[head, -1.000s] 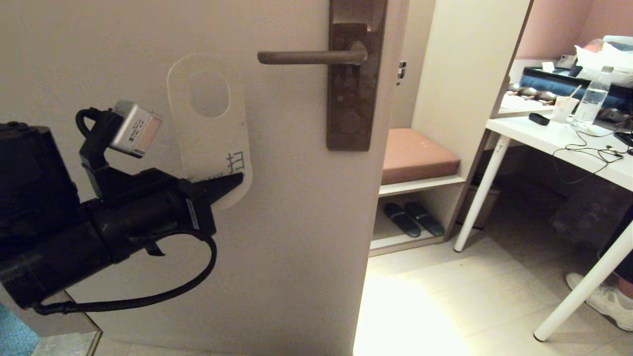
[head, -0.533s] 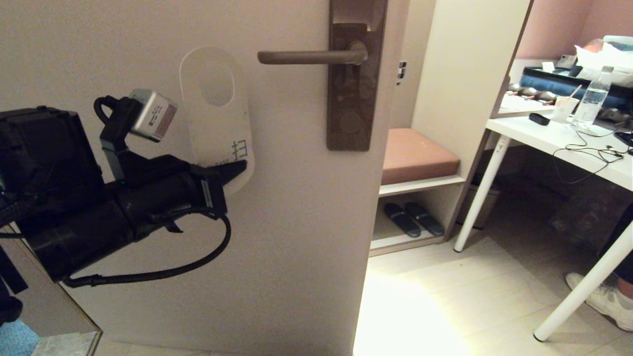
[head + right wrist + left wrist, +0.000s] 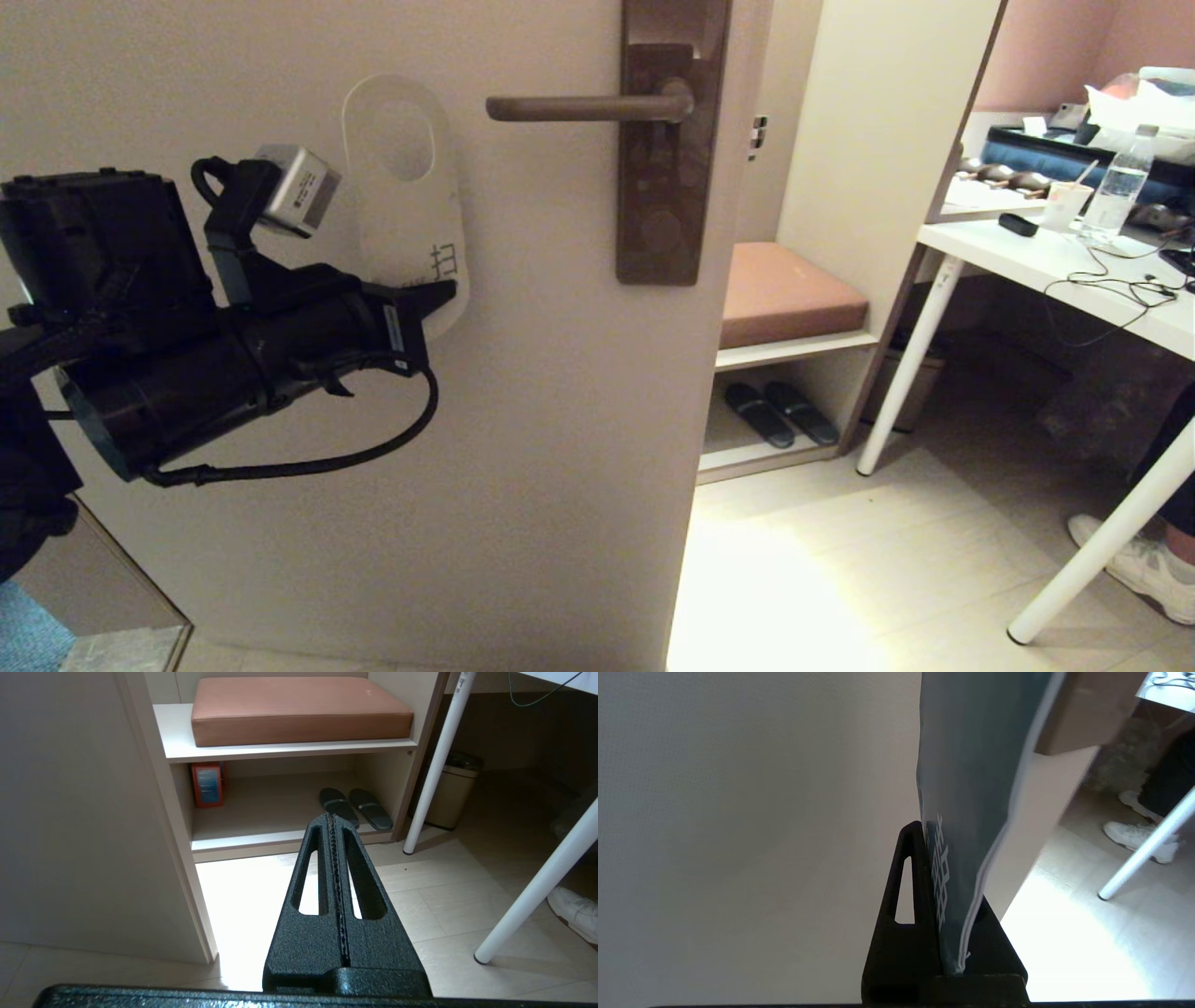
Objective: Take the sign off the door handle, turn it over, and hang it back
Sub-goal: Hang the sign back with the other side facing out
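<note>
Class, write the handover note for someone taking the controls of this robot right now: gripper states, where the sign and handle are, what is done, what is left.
Left gripper: shut on the sign's lower end, in front of the door.
Right gripper: shut, empty, parked low facing the shelf unit; not in the head view.
The sign: off the lever, upright, left of the door handle, hole at the top, pale side toward the head camera, blue side toward the door.
Done: sign taken off.
Left: hook the hole back over the lever and release. Whether the flip is finished cannot be told.
</note>
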Controlling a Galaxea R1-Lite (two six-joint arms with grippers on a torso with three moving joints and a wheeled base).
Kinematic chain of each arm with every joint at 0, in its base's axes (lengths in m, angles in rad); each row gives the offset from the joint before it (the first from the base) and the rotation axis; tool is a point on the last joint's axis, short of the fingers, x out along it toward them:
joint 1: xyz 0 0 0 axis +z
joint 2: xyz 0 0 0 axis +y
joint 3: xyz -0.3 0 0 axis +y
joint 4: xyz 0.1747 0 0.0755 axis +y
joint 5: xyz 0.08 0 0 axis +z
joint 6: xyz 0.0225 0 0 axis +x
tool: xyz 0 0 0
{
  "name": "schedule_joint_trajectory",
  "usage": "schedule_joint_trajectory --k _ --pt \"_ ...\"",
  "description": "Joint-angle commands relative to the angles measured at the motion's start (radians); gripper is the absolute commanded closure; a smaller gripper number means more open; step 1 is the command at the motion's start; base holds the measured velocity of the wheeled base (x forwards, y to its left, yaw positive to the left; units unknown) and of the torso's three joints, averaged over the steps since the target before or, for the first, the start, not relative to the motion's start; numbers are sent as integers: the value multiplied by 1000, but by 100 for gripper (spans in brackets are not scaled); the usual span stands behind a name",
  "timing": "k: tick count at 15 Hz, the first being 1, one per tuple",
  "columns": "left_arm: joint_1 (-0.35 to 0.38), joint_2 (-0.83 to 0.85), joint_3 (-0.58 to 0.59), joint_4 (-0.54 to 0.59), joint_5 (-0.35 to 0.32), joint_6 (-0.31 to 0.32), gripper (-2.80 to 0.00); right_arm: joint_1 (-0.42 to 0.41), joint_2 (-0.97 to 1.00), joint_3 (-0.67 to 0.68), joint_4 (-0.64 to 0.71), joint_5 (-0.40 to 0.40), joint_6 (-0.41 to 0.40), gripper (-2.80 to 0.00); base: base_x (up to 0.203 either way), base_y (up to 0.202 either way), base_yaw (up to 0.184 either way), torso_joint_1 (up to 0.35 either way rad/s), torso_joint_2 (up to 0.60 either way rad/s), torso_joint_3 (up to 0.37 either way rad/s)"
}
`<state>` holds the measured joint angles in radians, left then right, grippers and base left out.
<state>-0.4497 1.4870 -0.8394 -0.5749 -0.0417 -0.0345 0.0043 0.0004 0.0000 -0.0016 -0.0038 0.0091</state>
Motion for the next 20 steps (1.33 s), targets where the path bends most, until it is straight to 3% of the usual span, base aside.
schedule_joint_trajectory --k 1,13,20 --pt "17 2 -15 -2 -1 -1 0 0 0 0 0 1 0 0 0 0 0 0 0 0" --pt "13 47 -115 41 56 21 0 0 0 0 0 1 0 0 0 0 0 0 0 0" --pt "-39 74 -151 41 75 24 0 0 0 0 0 1 0 0 0 0 0 0 0 0"
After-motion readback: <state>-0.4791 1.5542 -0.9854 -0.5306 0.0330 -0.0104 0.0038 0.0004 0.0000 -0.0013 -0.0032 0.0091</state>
